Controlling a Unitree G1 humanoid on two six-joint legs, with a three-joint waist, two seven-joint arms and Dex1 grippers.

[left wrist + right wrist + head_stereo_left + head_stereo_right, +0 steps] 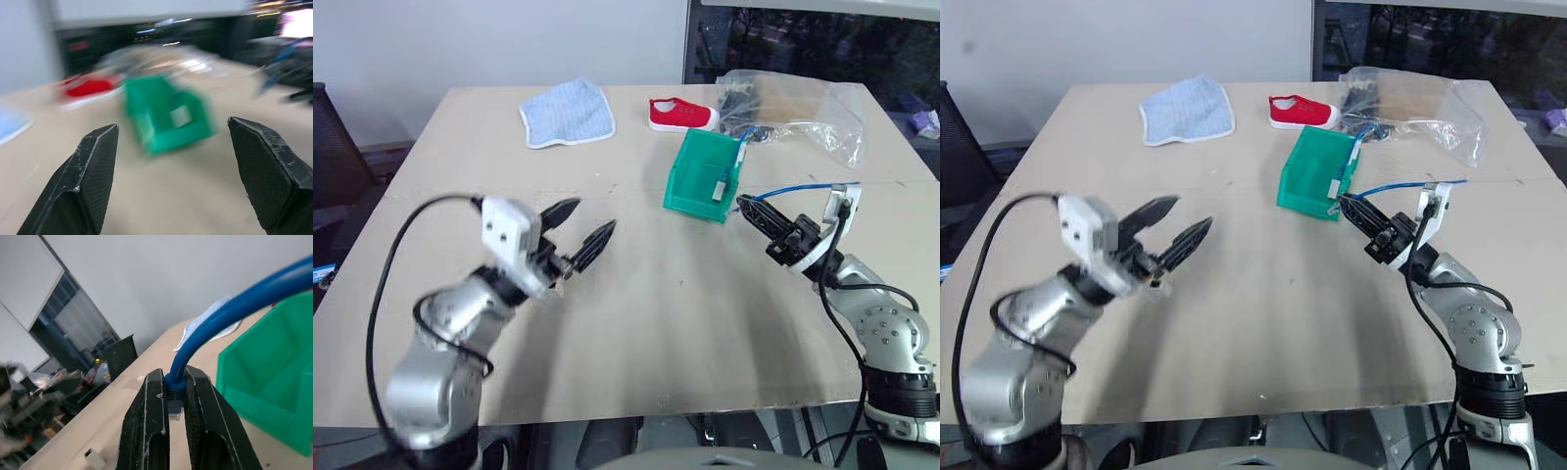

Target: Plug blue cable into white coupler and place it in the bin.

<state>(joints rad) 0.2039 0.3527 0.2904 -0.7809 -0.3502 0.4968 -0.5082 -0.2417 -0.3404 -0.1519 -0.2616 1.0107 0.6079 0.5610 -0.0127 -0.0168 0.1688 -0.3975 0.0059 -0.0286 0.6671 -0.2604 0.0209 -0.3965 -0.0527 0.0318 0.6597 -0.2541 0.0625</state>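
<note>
My right gripper (745,204) is shut on one end of the blue cable (793,189), just right of the bin (690,178). The right wrist view shows the clear plug (174,407) pinched between the two fingers, with the cable arching up and away. The teal-green bin stands mid-table with its open side toward the table's front edge. A tiny white block (94,458), which looks like the white coupler, lies on the table. My left gripper (579,227) hovers open and empty over the table's left half, pointing toward the bin.
At the back of the table (656,323) lie a pale blue cloth (568,113), a small red shoe (682,115) and a crumpled clear plastic bag (793,103) with dark items in it. A black chair (328,137) stands off the table's left side.
</note>
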